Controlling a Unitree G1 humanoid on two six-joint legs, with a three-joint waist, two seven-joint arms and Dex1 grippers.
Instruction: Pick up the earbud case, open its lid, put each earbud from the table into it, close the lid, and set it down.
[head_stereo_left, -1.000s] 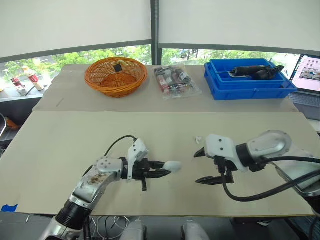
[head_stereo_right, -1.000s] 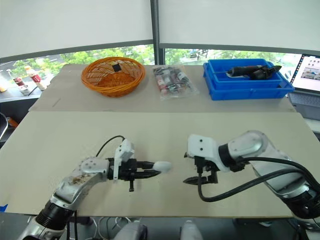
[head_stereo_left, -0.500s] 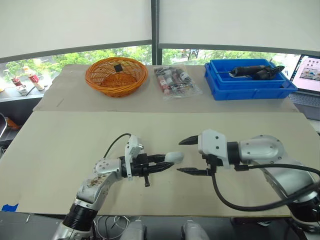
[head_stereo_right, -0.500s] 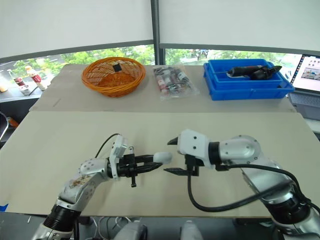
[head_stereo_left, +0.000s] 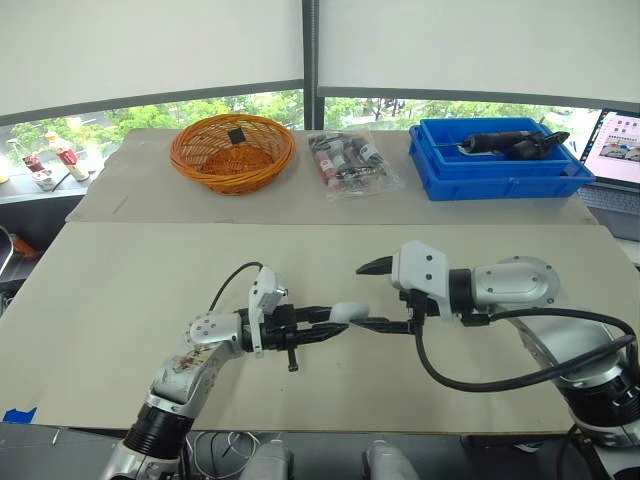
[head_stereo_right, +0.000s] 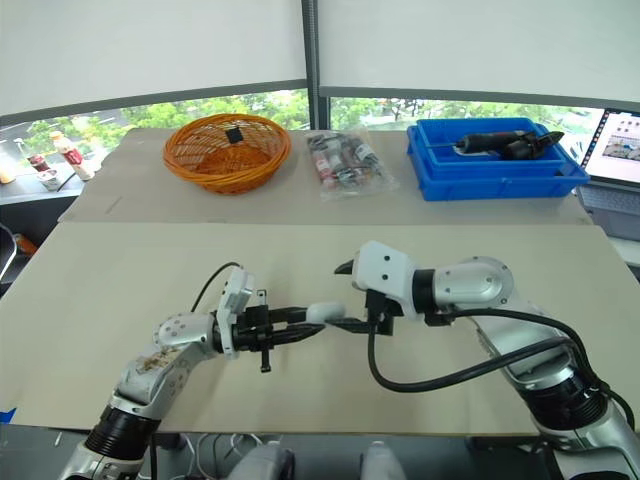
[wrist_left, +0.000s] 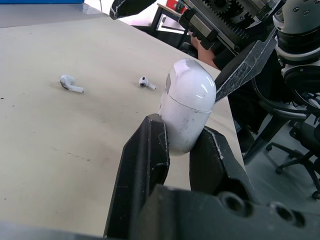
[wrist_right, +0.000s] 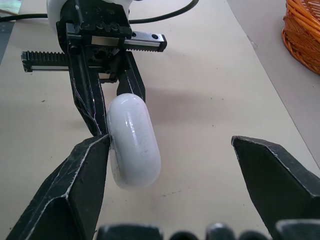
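Note:
My left gripper (head_stereo_left: 325, 326) is shut on the lower half of the white earbud case (head_stereo_left: 350, 312), holding it well above the table with the lid closed. The case's rounded lid end (wrist_left: 189, 90) sticks out past the fingers (wrist_left: 150, 150). My right gripper (head_stereo_left: 364, 297) faces it from the right and stands open. One of its fingertips (wrist_right: 100, 145) touches the side of the case (wrist_right: 134, 142); the other is well apart from it. Two white earbuds (wrist_left: 70, 84) (wrist_left: 146, 83) lie on the table beyond the case.
Along the back of the table stand an orange wicker basket (head_stereo_left: 232, 152), a clear bag of small items (head_stereo_left: 350, 160) and a blue bin (head_stereo_left: 497, 157) holding a black tool. A laptop (head_stereo_left: 620, 150) sits at the far right.
My right gripper has swung left towards the case, and one finger now reaches it. The left gripper has lifted the case slightly and moved it a little right.

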